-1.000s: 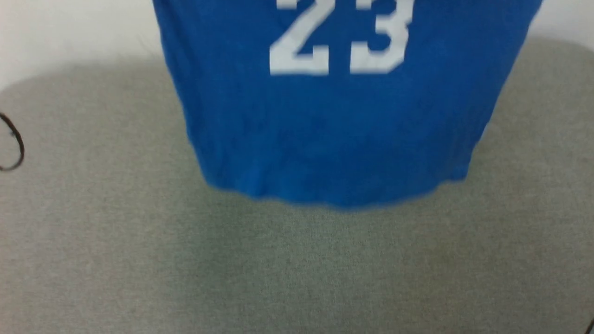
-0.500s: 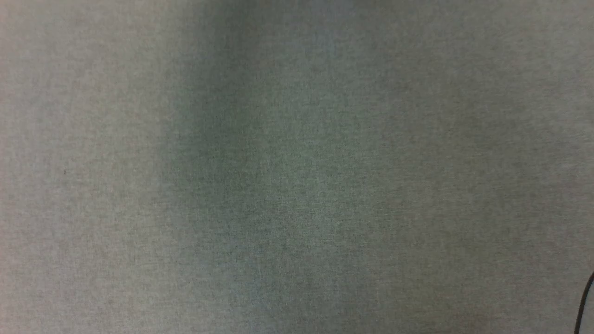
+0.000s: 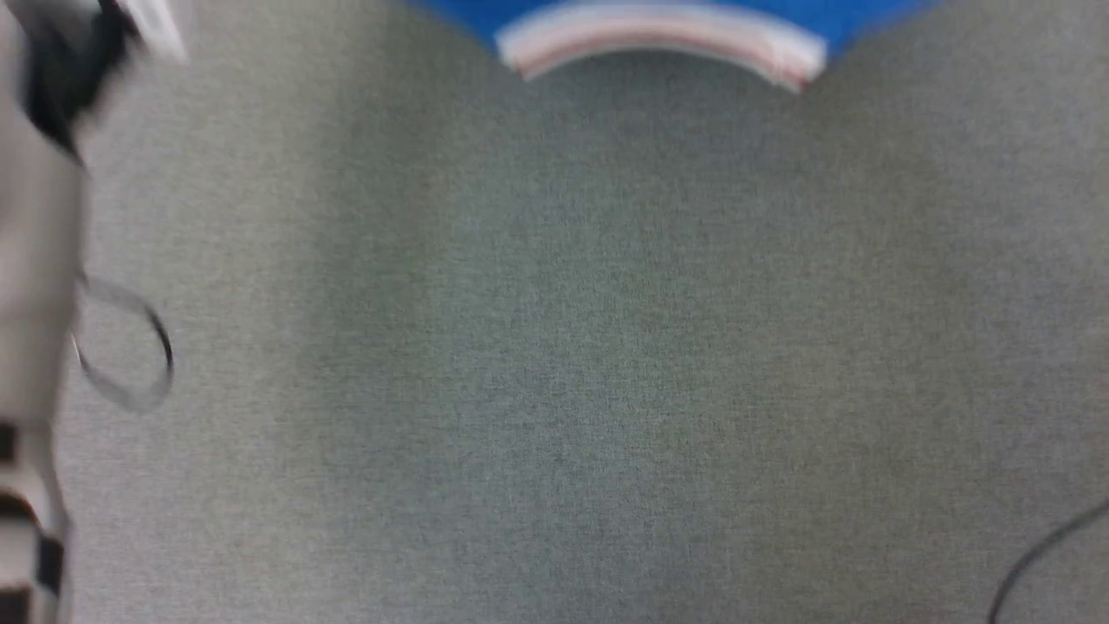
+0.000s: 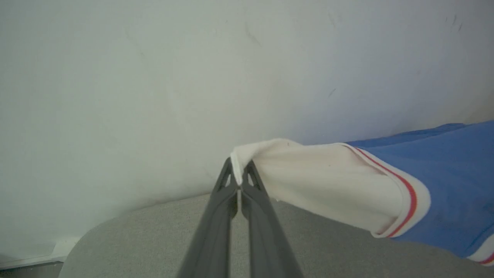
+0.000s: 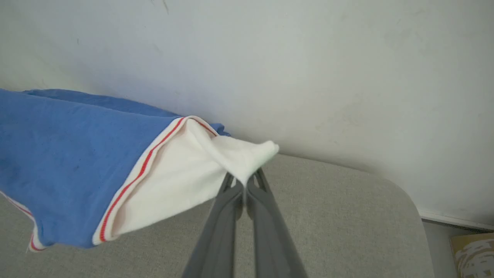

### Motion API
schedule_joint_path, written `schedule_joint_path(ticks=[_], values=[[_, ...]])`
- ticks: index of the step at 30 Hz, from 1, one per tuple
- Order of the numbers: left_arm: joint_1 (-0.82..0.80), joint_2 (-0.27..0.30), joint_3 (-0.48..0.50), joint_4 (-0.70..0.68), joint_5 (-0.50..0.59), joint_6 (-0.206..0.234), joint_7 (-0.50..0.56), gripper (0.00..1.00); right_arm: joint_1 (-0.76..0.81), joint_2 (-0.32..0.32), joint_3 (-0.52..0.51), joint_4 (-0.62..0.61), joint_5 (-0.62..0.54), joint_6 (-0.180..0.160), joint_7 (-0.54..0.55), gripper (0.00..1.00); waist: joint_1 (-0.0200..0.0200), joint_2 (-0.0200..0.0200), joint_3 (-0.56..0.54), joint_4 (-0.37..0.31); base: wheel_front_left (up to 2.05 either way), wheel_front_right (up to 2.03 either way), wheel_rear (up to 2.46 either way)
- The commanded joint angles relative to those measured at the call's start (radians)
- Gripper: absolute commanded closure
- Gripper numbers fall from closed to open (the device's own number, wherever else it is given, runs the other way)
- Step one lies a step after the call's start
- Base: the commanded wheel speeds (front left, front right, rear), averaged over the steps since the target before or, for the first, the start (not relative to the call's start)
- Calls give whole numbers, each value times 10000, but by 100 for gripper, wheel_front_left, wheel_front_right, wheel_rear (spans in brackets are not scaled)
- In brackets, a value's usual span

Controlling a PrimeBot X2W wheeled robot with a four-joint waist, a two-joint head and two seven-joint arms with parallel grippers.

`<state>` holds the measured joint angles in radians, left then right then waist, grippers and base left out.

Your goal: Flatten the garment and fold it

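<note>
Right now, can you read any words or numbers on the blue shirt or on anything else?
None can be read.
The bright blue jersey, with white sleeves and red stripe trim, shows only plain cloth.
The tan thing with a white print, at the right wrist view's lower corner, is too blurred to read.

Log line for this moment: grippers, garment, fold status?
left gripper: shut on garment sleeve | right gripper: shut on other sleeve | garment: stretched between grippers over table | fold: not started

garment: bright blue jersey, white sleeves edged with thin red stripe trim, white-and-red collar. Stretched left to right, both sleeve tips bunched to points, lifted above grey surface, far side. Blurred in head view.
</note>
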<state>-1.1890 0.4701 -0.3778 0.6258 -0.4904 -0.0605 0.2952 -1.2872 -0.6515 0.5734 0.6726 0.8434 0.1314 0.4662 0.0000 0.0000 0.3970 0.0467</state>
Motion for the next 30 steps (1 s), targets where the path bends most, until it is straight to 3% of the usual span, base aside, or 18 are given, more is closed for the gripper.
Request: schedule_joint_path(ticks=[1,9,15,24,30], values=[[314,47,-45,-51,-20,61,36,100,296,-69,60,35,86,-7,17,100,0,0,-411,104,0,0,0],[3585,521,-407,-1089,-301,298,569,100,3302,-491,664,-109,568,-7,171,100,0,0,-1916,183,0,0,0],[5828,1335,-507,-2797,-523,611,1255,100,5037,-1077,815,-859,980,-7,443,100,0,0,-2828,215,0,0,0],[9053,2685,-220,-5694,-1199,1470,2437,100,7540,-2120,309,-2105,1469,-7,1341,100,0,0,-3910,227,0,0,0],[10838,3064,-58,-7486,-1661,2215,2933,100,9497,-2835,-444,-3169,1815,-7,1947,100,0,0,-4329,367,0,0,0]])
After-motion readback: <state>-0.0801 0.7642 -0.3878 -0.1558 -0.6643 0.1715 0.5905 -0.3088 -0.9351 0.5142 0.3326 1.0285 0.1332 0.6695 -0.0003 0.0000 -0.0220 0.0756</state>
